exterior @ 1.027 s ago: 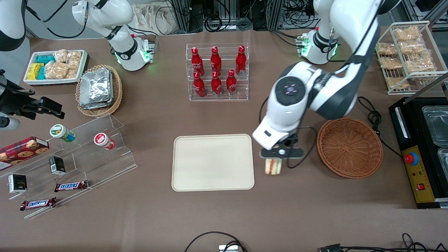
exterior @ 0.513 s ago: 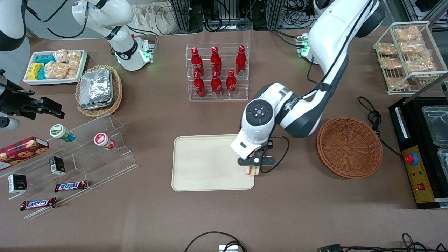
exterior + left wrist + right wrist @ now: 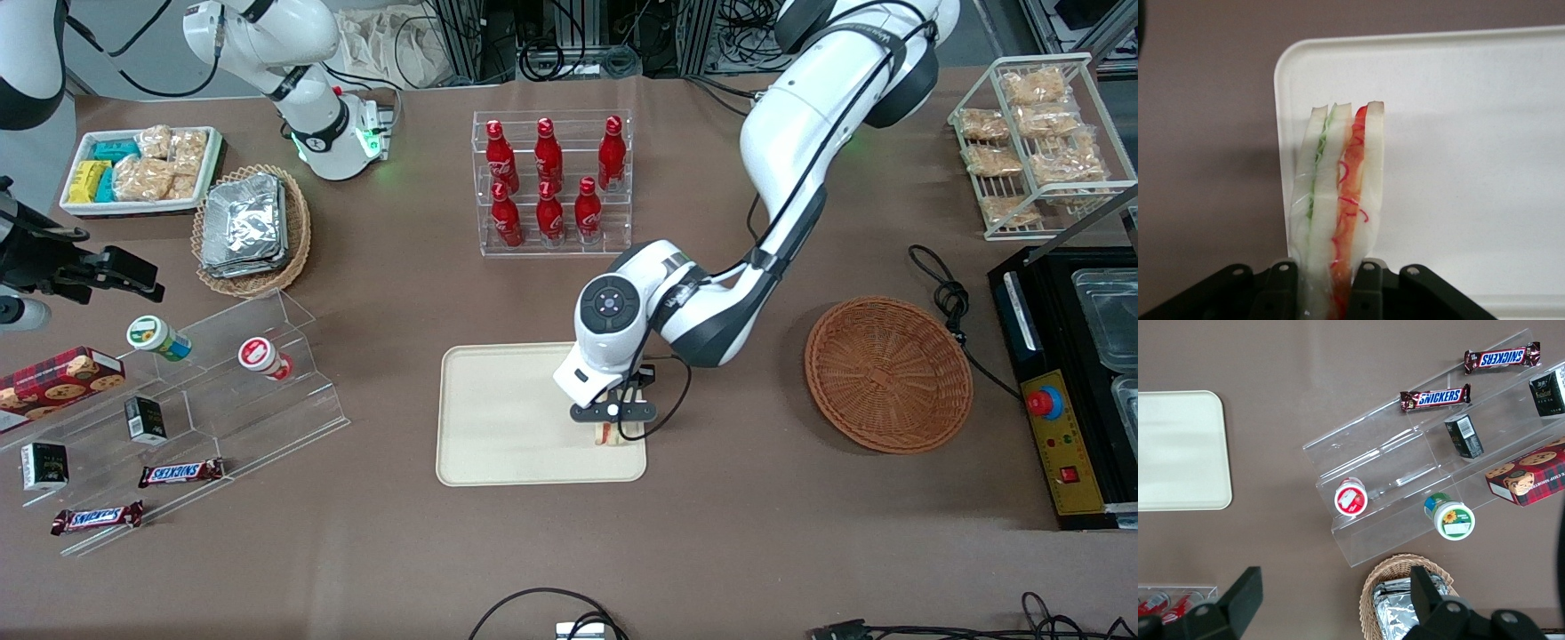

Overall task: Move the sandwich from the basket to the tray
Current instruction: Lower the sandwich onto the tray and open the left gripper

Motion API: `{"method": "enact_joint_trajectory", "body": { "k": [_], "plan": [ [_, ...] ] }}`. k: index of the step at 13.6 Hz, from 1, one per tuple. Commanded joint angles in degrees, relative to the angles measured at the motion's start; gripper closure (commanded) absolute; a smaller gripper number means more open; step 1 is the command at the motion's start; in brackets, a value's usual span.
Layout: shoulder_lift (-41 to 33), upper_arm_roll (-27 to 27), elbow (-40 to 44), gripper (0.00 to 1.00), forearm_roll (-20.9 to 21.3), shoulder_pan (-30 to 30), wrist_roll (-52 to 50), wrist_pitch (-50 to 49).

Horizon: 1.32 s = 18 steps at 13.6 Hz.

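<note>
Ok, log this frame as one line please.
phase: carry | claw: shut on sandwich, above tray edge | basket: empty | sandwich not yet released

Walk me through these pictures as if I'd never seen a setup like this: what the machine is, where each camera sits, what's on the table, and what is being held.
Two white robot arms are bolted to a brown table. One picture looks at them from the front; the other two come from cameras on the arms' wrists. The working arm's gripper hangs over the edge of the cream tray that lies toward the basket, shut on a sandwich, whose red and green filling shows in its wrist camera. The round wicker basket it is meant to come from sits beside the tray, with nothing in it. Farther from the front camera stands a rack of red bottles; snacks on clear steps lie toward the parked arm's end.
</note>
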Motion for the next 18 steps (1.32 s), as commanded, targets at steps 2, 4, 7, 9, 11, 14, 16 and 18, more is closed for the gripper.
{"method": "enact_joint_trajectory", "body": {
  "k": [2,4,7,9,11,14,16,18],
  "plan": [
    [2.52,0.08,2.39,0.89,2.4,-2.08,-1.4,0.63],
    [3.49,0.17,2.39,0.88,3.36,-2.78,-3.41,0.72],
    [4.89,0.08,2.3,0.8,5.65,-3.22,-5.87,1.77],
    [5.42,0.08,2.21,0.72,5.74,-3.4,-5.97,2.22],
    [5.42,0.08,2.3,0.27,5.66,-3.31,-6.32,2.3],
    [5.16,0.08,2.38,0.0,5.74,-3.22,-12.73,3.09],
    [4.55,0.08,2.82,0.0,5.66,-2.87,-13.0,3.09],
    [2.8,0.25,2.91,0.0,5.74,-2.17,-15.36,2.83]
  ]
}}
